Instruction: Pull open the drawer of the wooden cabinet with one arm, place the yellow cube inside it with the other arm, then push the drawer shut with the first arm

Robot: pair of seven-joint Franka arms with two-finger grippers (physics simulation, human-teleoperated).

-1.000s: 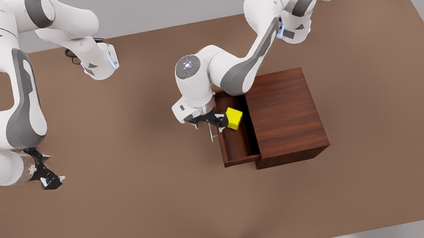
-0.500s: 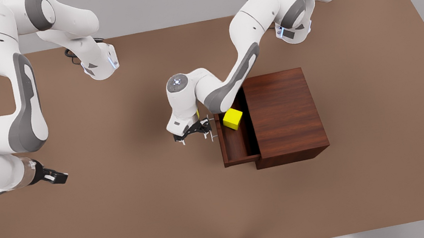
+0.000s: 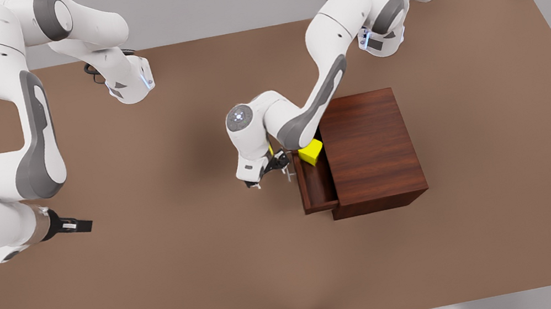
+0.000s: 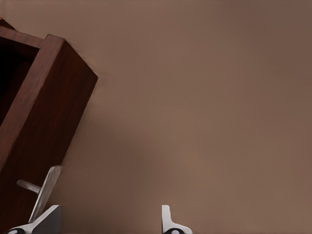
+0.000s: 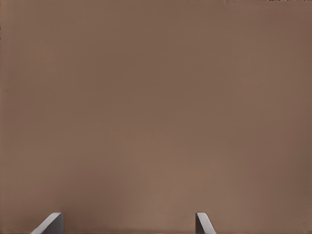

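Pushed by the open left gripper (image 3: 271, 169), the drawer (image 3: 316, 188) has slid partway in with the yellow cube (image 3: 311, 152) inside; the right gripper (image 3: 76, 226) waits, fingers apart.

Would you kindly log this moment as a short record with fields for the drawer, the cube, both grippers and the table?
drawer: partly open, sticking out of the cabinet toward the front view's left
handle: thin silver bar on the drawer front
cube: yellow, inside the drawer near its far end
left gripper: open, at the drawer front beside the handle
right gripper: open, waiting over bare table at the front view's left
table: brown
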